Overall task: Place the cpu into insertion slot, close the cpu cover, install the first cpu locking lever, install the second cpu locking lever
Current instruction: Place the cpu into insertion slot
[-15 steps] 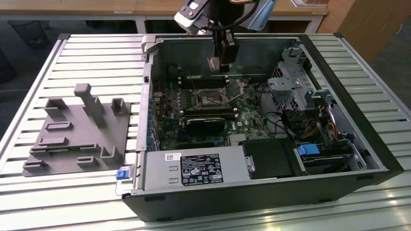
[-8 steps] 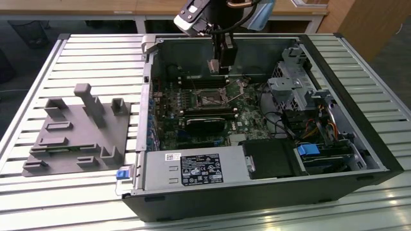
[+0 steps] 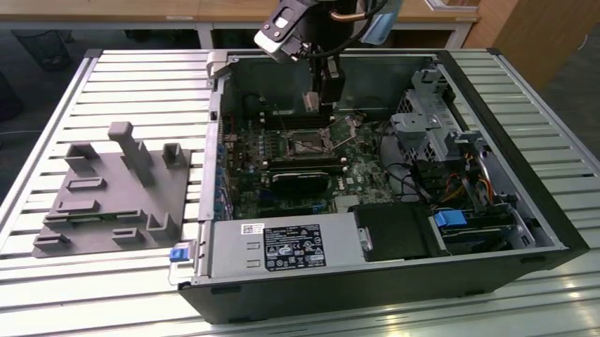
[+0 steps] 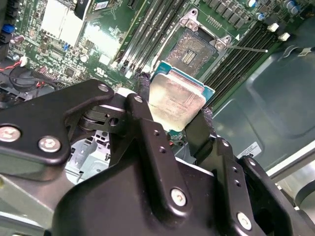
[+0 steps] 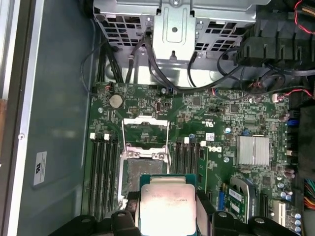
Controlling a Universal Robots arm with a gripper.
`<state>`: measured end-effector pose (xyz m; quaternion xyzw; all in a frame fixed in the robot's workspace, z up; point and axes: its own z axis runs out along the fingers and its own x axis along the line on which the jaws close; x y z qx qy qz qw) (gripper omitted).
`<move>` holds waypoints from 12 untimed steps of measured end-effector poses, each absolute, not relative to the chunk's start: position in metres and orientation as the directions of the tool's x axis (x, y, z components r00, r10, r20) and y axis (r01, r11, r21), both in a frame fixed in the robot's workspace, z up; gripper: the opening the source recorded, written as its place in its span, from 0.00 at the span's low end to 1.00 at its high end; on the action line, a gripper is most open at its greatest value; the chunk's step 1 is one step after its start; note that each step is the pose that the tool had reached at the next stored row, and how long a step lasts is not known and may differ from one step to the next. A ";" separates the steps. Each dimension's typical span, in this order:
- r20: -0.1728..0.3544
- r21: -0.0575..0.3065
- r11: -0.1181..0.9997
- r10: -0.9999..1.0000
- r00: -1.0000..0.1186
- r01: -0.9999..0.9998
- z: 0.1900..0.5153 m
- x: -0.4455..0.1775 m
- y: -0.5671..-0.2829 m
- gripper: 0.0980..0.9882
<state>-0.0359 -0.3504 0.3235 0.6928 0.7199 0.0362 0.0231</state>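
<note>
Looking into the one open computer case (image 3: 328, 295) on the slatted desk (image 3: 122, 84), I see one motherboard (image 3: 274, 149) lying in it. Its single insertion slot (image 5: 142, 174) is bare, and the cpu cover (image 5: 145, 132) is folded open just beside it. My end effector (image 4: 177, 105) is clamped on the one cpu (image 5: 166, 209) by two opposite edges, near the slot but not in it. One grey fixture (image 3: 112, 189) sits at the exterior view's left.
</note>
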 end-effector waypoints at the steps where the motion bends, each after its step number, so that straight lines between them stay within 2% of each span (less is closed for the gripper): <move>1: 0.017 0.084 0.038 0.999 -0.039 0.996 0.323 -0.036 -0.350 0.49; 12: 0.017 0.084 0.037 0.999 -0.039 0.996 0.315 -0.036 -0.350 0.49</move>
